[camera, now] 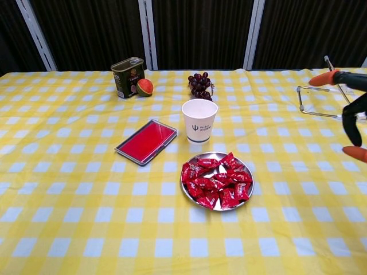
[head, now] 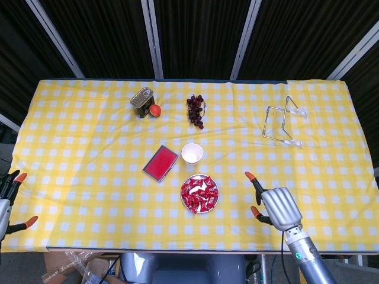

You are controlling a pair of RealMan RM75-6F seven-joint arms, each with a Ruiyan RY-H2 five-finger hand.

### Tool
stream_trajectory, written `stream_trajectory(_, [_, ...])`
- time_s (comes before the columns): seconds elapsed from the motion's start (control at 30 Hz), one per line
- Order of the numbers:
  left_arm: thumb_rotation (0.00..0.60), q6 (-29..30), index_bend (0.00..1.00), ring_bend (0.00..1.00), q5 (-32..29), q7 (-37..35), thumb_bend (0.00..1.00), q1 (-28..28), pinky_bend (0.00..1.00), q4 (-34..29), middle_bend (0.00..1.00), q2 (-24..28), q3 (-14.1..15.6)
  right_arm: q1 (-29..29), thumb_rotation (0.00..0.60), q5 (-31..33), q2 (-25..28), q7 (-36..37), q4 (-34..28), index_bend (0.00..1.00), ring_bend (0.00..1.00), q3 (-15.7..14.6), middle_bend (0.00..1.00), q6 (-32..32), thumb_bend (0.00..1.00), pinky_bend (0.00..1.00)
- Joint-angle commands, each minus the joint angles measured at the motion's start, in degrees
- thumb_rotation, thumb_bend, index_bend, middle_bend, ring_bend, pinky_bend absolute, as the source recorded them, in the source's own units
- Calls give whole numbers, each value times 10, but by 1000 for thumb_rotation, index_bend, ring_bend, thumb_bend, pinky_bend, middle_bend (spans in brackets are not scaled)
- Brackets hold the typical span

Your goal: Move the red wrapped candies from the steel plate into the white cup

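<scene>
1. Head view: steel plate point(head: 199, 207) near the front middle of the yellow checked tablecloth point(head: 83, 148), heaped with red wrapped candies point(head: 199, 194)
2. Head view: white cup point(head: 192, 153) upright just behind the plate, apart from it, showing no candy inside
3. Head view: flat red case point(head: 160, 163) to the left of the cup; green tin point(head: 141, 102) with a small red fruit point(head: 155, 110) touching it at the rear; dark grapes point(head: 196, 110) to their right; wire stand point(head: 283, 122) at the rear right
4. Head view: right hand point(head: 273, 205) over the cloth, right of the plate and well apart from it, fingers spread, nothing held
5. Head view: left hand point(head: 8, 198) at the frame's left edge, beside the table's front corner, fingers apart, nothing held
6. Chest view: candies point(camera: 217, 180) piled on the plate point(camera: 191, 196), cup point(camera: 199, 120) just behind
7. Chest view: right hand point(camera: 351, 112) enters at the right edge, orange-tipped fingers point(camera: 321, 78) splayed, clear of everything
</scene>
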Motion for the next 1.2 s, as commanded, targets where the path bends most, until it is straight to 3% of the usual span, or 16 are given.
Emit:
stream_trajectory(0.03, [600, -3, 0, 0, -2, -5, 24, 0, 0, -2, 0, 4, 1, 49, 600, 90, -56, -98, -32, 0, 818, 21, 662, -36, 406, 974])
stream_trajectory(0.3, [600, -15, 0, 0, -6, -24, 24, -3, 0, -4, 0, 14, 2, 109, 600, 201, -140, -219, -20, 2, 857, 29, 716, -36, 406, 994])
stream_trajectory(0.73, [600, -35, 0, 0, -20, -49, 24, -9, 0, -8, 0, 25, 1, 194, 600, 328, -262, -283, 58, 46, 863, 55, 723, -20, 355, 998])
stream_trajectory(1.2, [600, -43, 0, 0, -26, -54, 24, -11, 0, -13, 0, 30, 1, 236, 600, 421, -284, -276, 101, 46, 863, 61, 723, -19, 351, 998])
